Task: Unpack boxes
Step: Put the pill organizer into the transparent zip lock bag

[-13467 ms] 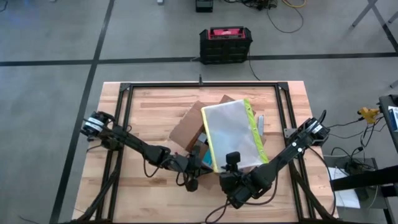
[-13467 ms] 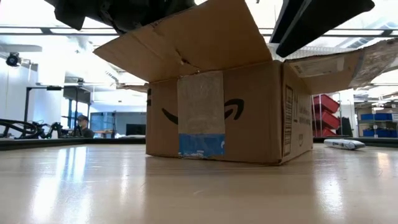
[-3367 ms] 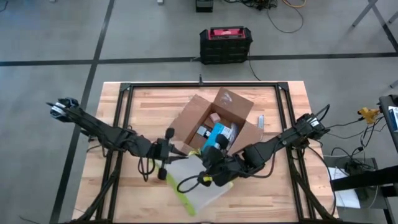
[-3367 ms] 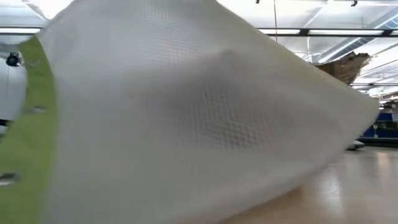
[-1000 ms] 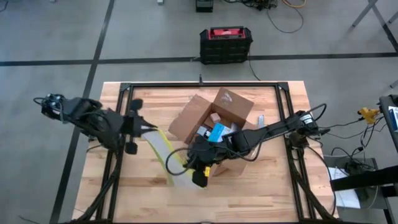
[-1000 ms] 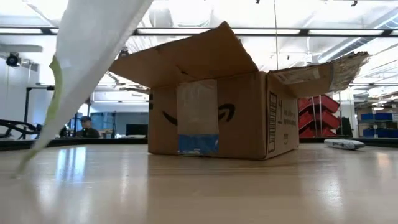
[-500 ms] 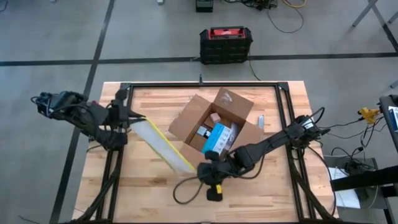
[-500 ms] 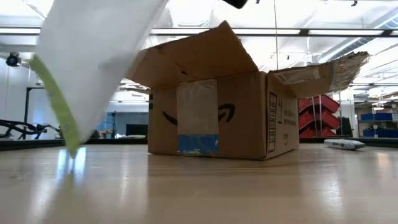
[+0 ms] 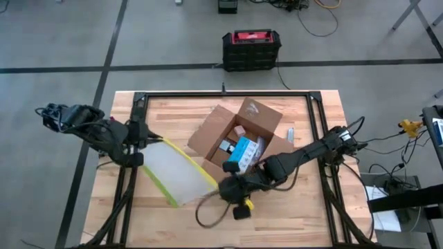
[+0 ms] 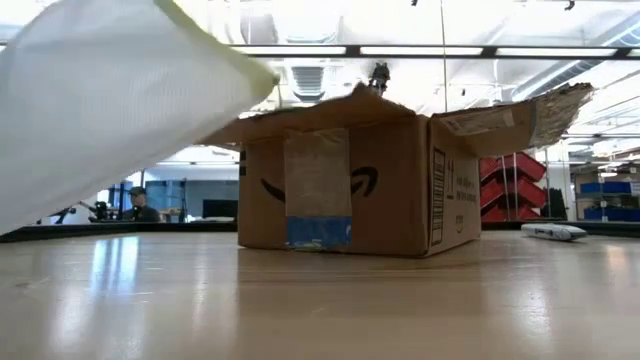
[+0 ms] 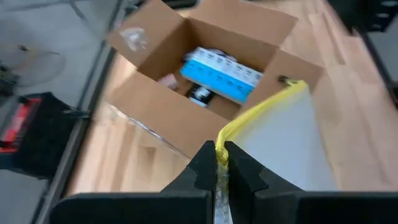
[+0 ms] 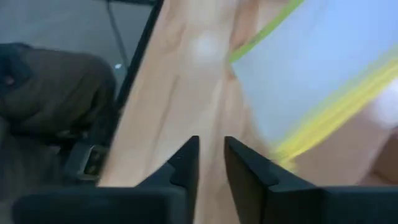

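Wood table (image 9: 304, 207) fills mid-frame in my high view, with the box (image 9: 239, 138) at its centre, flaps open. I judge unpacking just begun: the pouch (image 9: 176, 173) is out, but a blue carton (image 9: 242, 150) and smaller items remain inside. My left gripper (image 11: 220, 163) pinches the pouch's yellow edge at centre-left. My right gripper (image 12: 211, 158) hangs empty, fingers slightly apart, below the box.
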Controlling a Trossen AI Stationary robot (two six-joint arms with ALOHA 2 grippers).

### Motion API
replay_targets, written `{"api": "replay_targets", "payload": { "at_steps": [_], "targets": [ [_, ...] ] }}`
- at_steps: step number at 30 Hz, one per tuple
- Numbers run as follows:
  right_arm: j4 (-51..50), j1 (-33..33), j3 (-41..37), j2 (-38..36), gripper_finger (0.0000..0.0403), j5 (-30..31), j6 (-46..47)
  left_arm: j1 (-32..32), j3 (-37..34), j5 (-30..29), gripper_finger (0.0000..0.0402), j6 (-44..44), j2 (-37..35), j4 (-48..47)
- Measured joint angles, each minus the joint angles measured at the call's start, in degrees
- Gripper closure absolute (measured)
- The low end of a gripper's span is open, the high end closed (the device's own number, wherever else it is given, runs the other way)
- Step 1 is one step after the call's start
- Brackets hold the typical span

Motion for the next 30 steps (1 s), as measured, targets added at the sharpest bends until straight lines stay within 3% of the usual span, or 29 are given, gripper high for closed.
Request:
{"api": "replay_targets", "payload": {
  "at_steps": [3,7,12,30],
  "targets": [
    [3.71,-2.41,0.09,0.04,0.0273,6.15,-4.64,-0.07,-1.40,3.70,0.0401,-0.19,-0.36,2.47],
    [9.41,-5.58,-0.01,1.67,0.0261,5.67,-10.55,-0.21,-1.82,7.48,0.0401,0.59,-0.44,6.43],
    [11.97,-6.76,-0.17,2.78,0.0281,4.62,-16.61,-0.31,-1.82,8.80,0.0401,0.70,-0.79,8.29],
    [16.80,-7.50,-0.43,5.40,0.0355,2.07,-21.51,-0.31,-1.82,9.21,0.0401,4.40,-1.23,13.16]
  ]
}}
